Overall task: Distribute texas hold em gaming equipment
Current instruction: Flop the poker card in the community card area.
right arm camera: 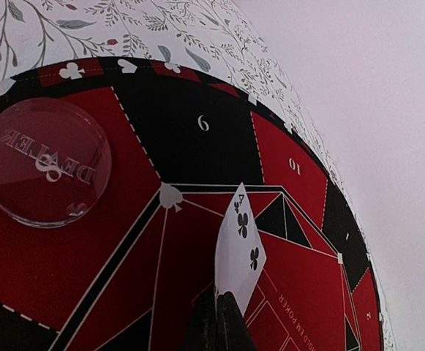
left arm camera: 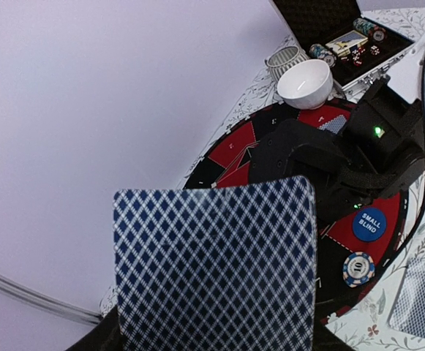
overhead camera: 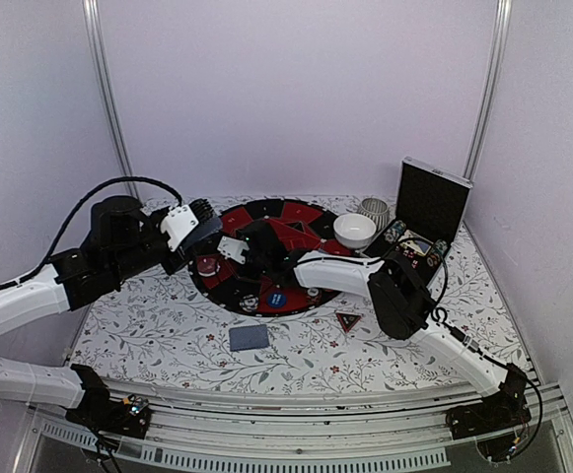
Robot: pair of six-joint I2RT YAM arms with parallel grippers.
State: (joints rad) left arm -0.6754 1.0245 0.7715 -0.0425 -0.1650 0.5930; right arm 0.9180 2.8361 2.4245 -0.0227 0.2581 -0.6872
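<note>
Right claw (right arm camera: pixel 219 311) pinched tight on a club card (right arm camera: pixel 240 241), low over the round mat (right arm camera: pixel 197 146); left claw (overhead camera: pixel 205 229) grips the blue-backed deck (left arm camera: pixel 216 270). Dealer button (right arm camera: pixel 45 162), small blind disc (left arm camera: pixel 369 224), two striped chips (left arm camera: pixel 358 268) placed. Plenty left, I'd say: chip stacks (left arm camera: pixel 369 29) upper right sit in the case (left arm camera: pixel 322 18).

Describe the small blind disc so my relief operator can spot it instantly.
Find the round red-and-black mat in the middle of the floral table. On its near edge, on a red wedge, lies a flat blue disc. It is plain blue with white lettering reading SMALL BLIND, unlike the striped-edge chips right beside it.
</note>
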